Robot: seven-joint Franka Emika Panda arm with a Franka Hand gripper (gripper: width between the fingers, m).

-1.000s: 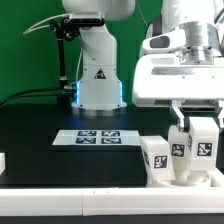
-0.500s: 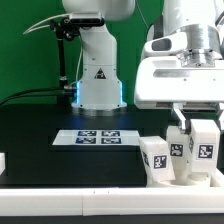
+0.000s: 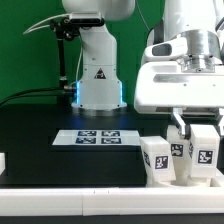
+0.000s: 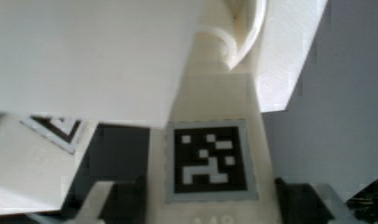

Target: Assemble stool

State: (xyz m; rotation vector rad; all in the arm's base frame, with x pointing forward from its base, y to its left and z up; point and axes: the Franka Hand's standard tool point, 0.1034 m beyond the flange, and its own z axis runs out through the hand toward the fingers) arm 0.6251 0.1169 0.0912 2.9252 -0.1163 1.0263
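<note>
In the exterior view my gripper (image 3: 199, 128) hangs at the right, shut on the top of a white stool leg (image 3: 205, 150) with a black-and-white tag. That leg stands upright, with two more tagged legs (image 3: 157, 156) beside it, the left one tilted and the right one upright. They rise from the white seat (image 3: 166, 180), which is mostly hidden behind them. In the wrist view the held leg (image 4: 207, 150) fills the middle, its tag facing the camera. A finger (image 4: 101, 203) presses on each side of it. The seat's pale surface (image 4: 88, 60) lies beyond.
The marker board (image 3: 99, 137) lies on the black table in front of the robot base (image 3: 97, 78). A long white bar (image 3: 70, 196) edges the table's front. A small white piece (image 3: 2, 161) shows at the exterior view's left edge.
The gripper and the held leg have shifted slightly down. The other legs and the marker board have not moved.
</note>
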